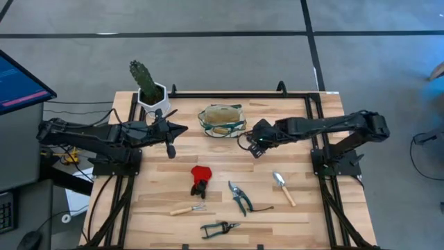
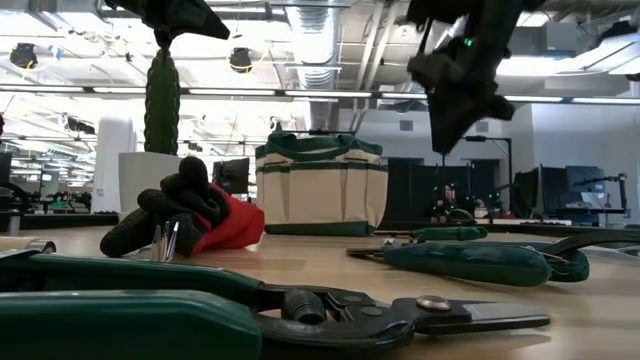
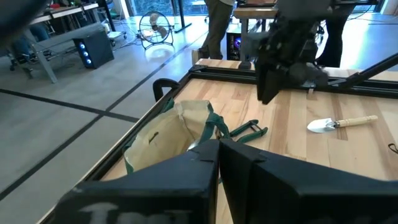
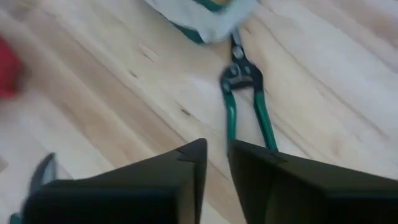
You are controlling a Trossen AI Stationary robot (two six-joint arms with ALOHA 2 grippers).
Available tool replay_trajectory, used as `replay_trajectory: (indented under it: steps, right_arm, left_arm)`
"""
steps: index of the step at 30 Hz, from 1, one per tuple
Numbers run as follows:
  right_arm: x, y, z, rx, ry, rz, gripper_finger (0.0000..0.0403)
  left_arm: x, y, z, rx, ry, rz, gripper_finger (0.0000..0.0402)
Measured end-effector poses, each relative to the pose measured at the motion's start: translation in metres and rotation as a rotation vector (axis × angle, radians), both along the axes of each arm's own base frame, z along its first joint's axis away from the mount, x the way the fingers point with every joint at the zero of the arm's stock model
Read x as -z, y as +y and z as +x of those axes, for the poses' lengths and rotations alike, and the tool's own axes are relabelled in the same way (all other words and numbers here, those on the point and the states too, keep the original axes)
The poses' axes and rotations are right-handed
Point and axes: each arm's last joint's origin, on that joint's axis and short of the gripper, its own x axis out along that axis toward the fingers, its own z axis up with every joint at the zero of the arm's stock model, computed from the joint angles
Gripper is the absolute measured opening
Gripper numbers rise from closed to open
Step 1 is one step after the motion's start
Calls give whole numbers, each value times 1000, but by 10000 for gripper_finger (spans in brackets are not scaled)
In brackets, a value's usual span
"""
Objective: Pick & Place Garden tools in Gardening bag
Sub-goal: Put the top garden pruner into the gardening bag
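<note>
The beige bag with green trim [image 1: 220, 119] stands upright at the table's far middle and also shows in the low view [image 2: 320, 185]. Green-handled shears [image 4: 245, 99] lie flat on the table beside the bag's right side, blades toward it; they also show in the left wrist view [image 3: 247, 131]. My right gripper [image 1: 254, 148] hovers above the table just near of these shears, slightly open and empty [image 4: 216, 152]. My left gripper [image 1: 184, 129] hangs left of the bag, shut and empty [image 3: 217, 149].
A red-and-black glove [image 1: 201, 177], shears [image 1: 239, 196], a wooden-handled trowel [image 1: 283, 187], a small rake [image 1: 189, 209] and more shears [image 1: 218, 227] lie on the near half of the table. A potted cactus [image 1: 147, 87] stands at the far left.
</note>
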Motion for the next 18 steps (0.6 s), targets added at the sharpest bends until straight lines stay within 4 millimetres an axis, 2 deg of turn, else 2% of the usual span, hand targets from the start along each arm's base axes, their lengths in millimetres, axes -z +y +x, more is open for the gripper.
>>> replay_trajectory:
  steps: [6,18]
  right_arm:
    - [24,-11,8,12,112,52,98]
    - [69,-10,24,-101,296,63,98]
  left_arm:
    - [0,0,0,0,0,0,4]
    - [0,0,0,0,0,0,4]
